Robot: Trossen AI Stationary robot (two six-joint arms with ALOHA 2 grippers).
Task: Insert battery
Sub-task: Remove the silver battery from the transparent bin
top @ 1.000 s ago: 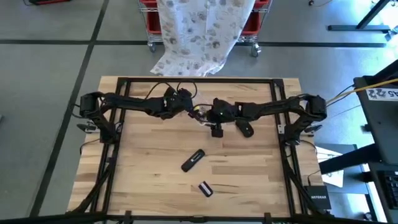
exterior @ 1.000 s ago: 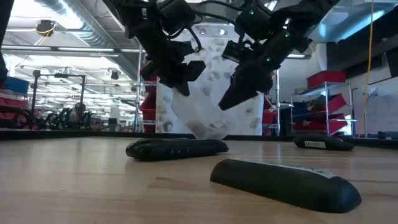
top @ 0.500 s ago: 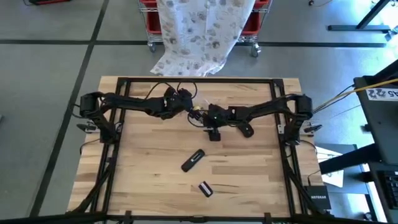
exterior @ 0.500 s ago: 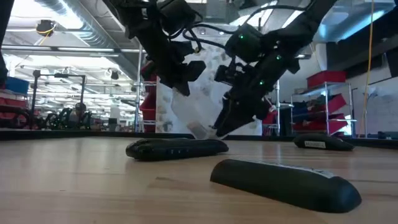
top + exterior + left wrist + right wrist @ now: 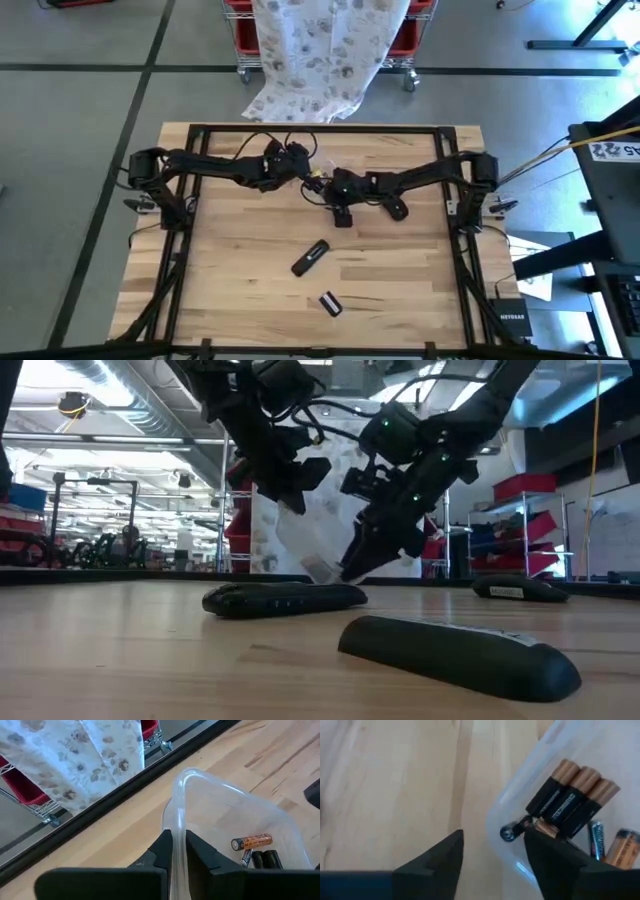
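Change: the right gripper (image 5: 492, 857) has dropped lower and nearer the clear plastic tub (image 5: 220, 805), fingers spread and empty.
Left gripper (image 5: 174, 851): clamped on the tub's rim, steadying it.
Batteries: black-and-copper cells (image 5: 572, 795) lie inside the tub.
Remote: the black remote control (image 5: 310, 257) waits mid-table.
Meaning: probably picking a battery next.

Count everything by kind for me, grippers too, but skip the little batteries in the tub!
Clear tub: 1
Dark plastic pieces lying on the wood: 3, a long one, a short one, a rounded one
Robot grippers: 2, the left gripper pinching the tub wall, the right gripper open at its rim
Total: 6
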